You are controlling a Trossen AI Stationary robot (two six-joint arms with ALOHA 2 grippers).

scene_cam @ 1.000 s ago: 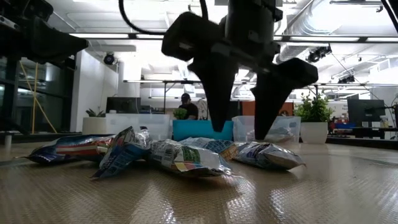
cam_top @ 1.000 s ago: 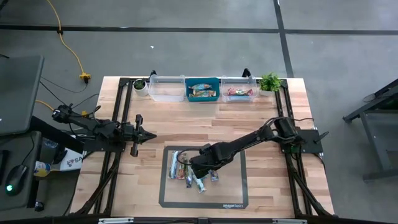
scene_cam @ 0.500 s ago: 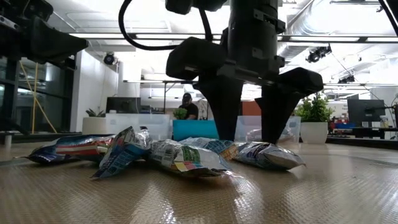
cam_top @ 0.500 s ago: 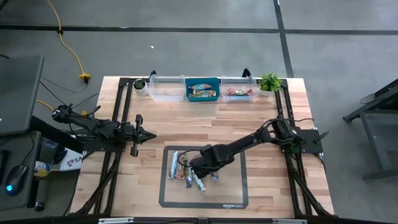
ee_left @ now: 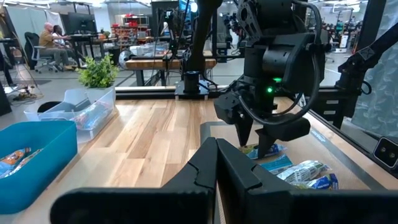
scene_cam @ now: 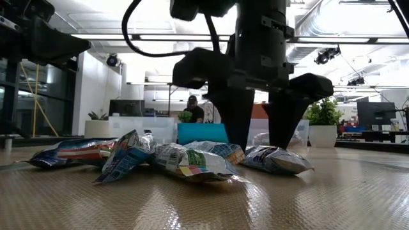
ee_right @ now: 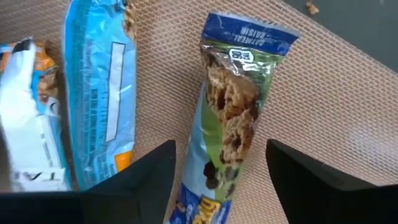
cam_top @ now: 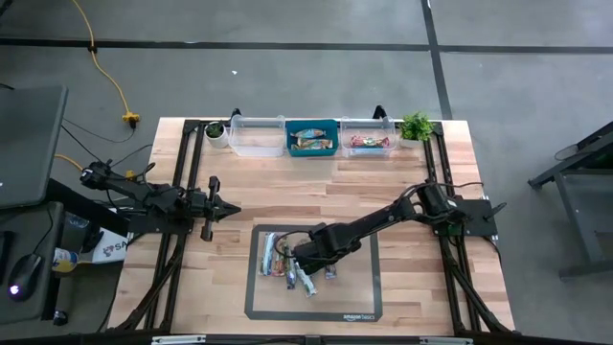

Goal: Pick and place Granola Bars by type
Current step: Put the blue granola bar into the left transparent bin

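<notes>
Several granola bars [cam_top: 287, 264] lie in a loose pile on the dark mat, some overlapping; they also show in the low view [scene_cam: 185, 161]. My right gripper [cam_top: 308, 261] is open, pointing down over the pile's right part. In its wrist view the gripper [ee_right: 221, 180] has one finger on each side of a blue-and-green oatmeal raisin bar [ee_right: 230, 118] that lies flat on the mat, with a gap at either side. In the low view [scene_cam: 259, 137] the fingertips are hidden behind the bars. My left gripper [cam_top: 230, 208] waits shut at the table's left, above the wood [ee_left: 216, 155].
Three bins stand in a row at the far edge: a clear one [cam_top: 257, 136], a blue one [cam_top: 312, 139] holding bars and a clear one [cam_top: 369, 137] holding bars. Small plants [cam_top: 416, 125] [cam_top: 216, 131] flank them. A light-blue bar [ee_right: 99, 93] lies beside the straddled one.
My right gripper has come straight down onto the pile, staying open; its fingers now reach down behind the bars in the low view. The bars have not moved.
</notes>
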